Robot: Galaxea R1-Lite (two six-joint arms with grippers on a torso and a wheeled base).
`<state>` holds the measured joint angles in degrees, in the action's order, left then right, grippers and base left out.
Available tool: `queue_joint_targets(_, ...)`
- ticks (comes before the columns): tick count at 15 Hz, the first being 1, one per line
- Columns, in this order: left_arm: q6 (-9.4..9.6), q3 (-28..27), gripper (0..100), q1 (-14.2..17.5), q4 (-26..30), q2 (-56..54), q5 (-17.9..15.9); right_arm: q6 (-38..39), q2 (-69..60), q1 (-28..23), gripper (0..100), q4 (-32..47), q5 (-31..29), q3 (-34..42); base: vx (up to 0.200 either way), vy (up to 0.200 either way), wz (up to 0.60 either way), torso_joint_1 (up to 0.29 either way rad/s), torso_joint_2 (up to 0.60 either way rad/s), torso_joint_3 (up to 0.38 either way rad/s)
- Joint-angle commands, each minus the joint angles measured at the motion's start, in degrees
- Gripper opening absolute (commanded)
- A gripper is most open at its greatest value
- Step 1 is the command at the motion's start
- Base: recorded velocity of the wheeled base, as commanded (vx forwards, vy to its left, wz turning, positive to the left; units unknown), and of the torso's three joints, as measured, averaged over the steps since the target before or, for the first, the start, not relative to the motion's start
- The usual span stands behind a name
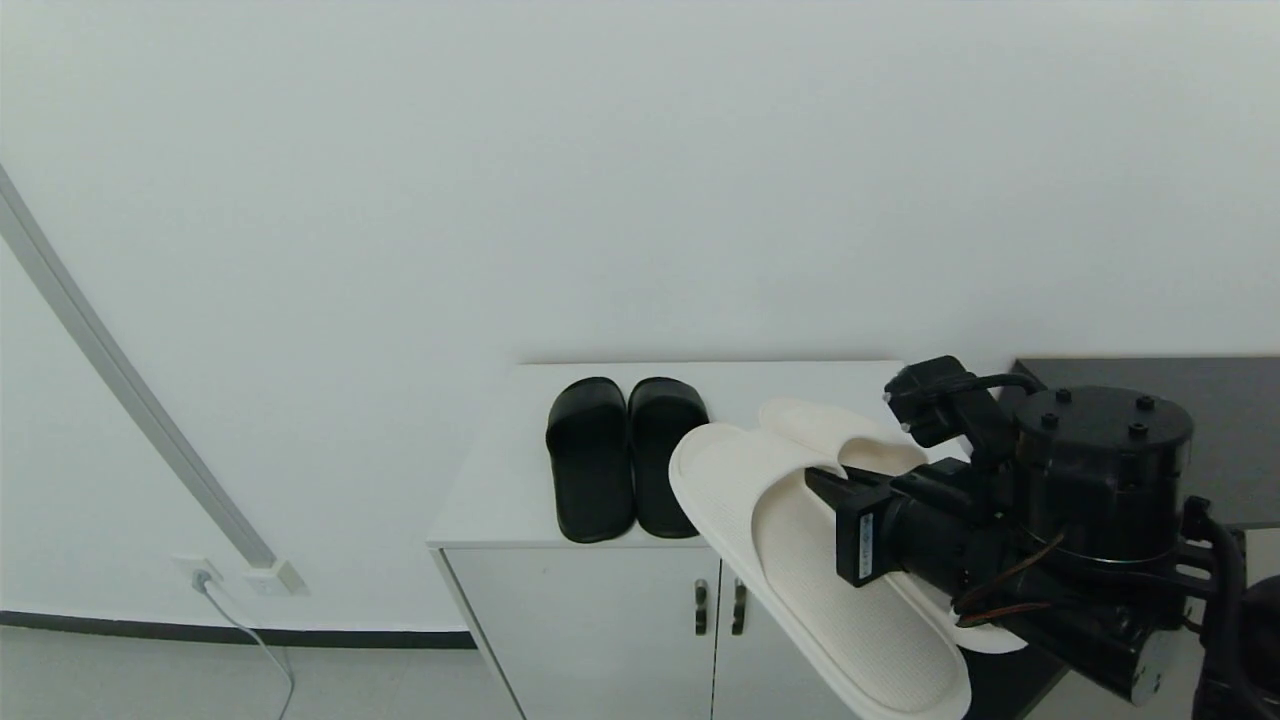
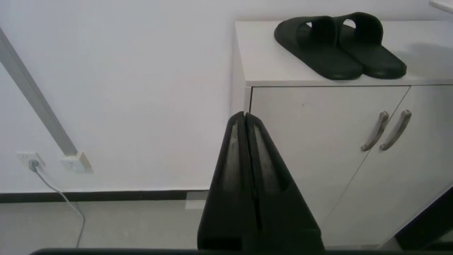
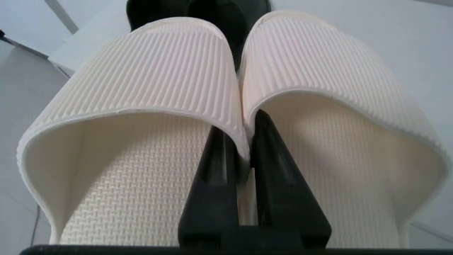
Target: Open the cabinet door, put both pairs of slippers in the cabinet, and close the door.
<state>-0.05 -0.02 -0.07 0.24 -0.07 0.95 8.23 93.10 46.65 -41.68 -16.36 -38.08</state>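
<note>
A white cabinet (image 1: 590, 640) stands against the wall with both doors shut; its two handles (image 1: 718, 606) meet at the middle. A pair of black slippers (image 1: 625, 458) lies side by side on the cabinet top. My right gripper (image 1: 830, 485) holds a pair of white slippers (image 1: 800, 540) in the air in front of the cabinet's right part. In the right wrist view its fingers (image 3: 212, 177) pinch the inner edges of both white slippers (image 3: 177, 92) together. My left gripper (image 2: 245, 117) is shut and empty, low and to the left of the cabinet (image 2: 318, 142), with the black slippers (image 2: 340, 44) on top.
A dark tabletop (image 1: 1240, 420) adjoins the cabinet on the right. A wall socket with a cable (image 1: 200, 578) and a slanted grey conduit (image 1: 120, 380) are on the wall to the left. Bare floor (image 2: 127, 227) lies in front of the cabinet.
</note>
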Motion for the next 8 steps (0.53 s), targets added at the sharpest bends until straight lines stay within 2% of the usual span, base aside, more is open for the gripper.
queue_joint_targets(1,-0.04,0.02,0,0.07,0.02,0.07,0.02,-0.05,-0.55,0.19,0,0.02,0.01,0.38,-0.200,0.000,0.00,0.007,0.00,0.002)
queue_joint_targets(8,-0.04,-0.06,0,0.07,0.02,0.07,0.02,-0.23,-0.64,0.10,0,-0.16,0.10,1.43,-0.200,0.000,0.00,0.000,0.00,0.005)
